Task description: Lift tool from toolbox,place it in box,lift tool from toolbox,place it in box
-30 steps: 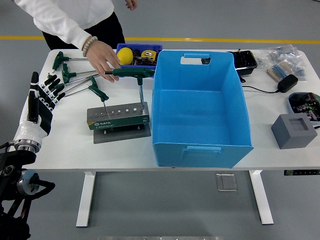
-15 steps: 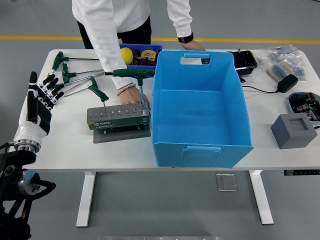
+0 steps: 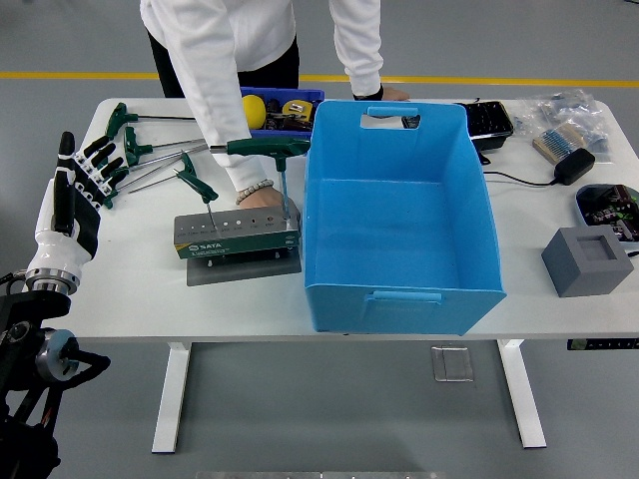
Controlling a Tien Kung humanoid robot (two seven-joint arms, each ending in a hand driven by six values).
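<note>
A grey-green tool holder (image 3: pixel 235 237) stands on a grey plate left of the big open blue box (image 3: pixel 399 215), which holds nothing. A large green T-handle wrench (image 3: pixel 268 148) stands upright in the holder's right end, and a smaller one (image 3: pixel 197 186) leans in its left end. Several loose T-handle wrenches (image 3: pixel 135 152) lie at the table's far left. A person leans over from the far side, one hand (image 3: pixel 262 196) down at the holder's back edge beside the large wrench. My left hand (image 3: pixel 85 172) is raised at the table's left edge, fingers spread, holding nothing.
The person's other hand (image 3: pixel 384 93) rests on the table behind the blue box. A small blue bin (image 3: pixel 275 110) with yellow tape measures sits at the back. A black tray (image 3: pixel 487 120), bagged parts (image 3: pixel 564 125), a black adapter (image 3: pixel 574 165) and a grey block (image 3: pixel 587 259) stand on the right.
The person stepped right and leaned in. Their hand moved from the large wrench's handle down to the holder. My left hand rose slightly.
</note>
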